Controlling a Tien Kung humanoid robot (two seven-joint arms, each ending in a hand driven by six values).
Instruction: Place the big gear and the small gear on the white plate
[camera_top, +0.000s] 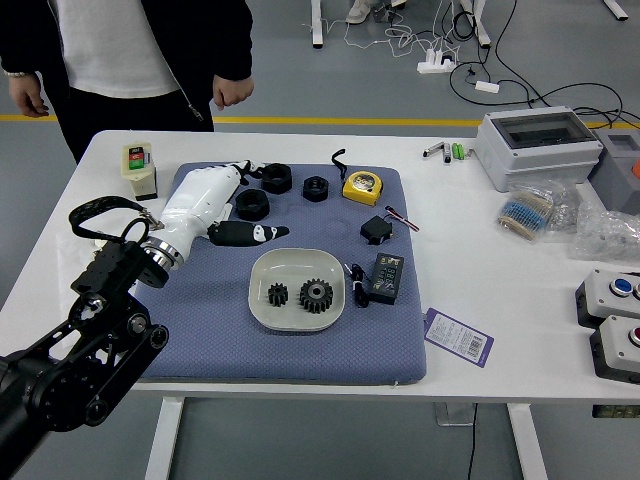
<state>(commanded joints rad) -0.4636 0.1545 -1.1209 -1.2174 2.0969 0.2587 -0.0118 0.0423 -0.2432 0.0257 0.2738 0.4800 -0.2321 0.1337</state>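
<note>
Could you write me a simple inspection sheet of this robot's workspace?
Surface: blue mat on a white table.
Job's things: big gear and small gear side by side on the white plate.
Clutter: three black rings, yellow tape measure and black box on the mat; purple card just right of it; plastic bags at right.
Grippers: robot's left hand open, holding nothing, left of and beyond the plate; right hand out of view.
Cables: short black one right of the plate; black and white ones on the floor.
Damage or spills: nothing seen.
Surroundings: person at the far side, both hands empty, off the table.
</note>
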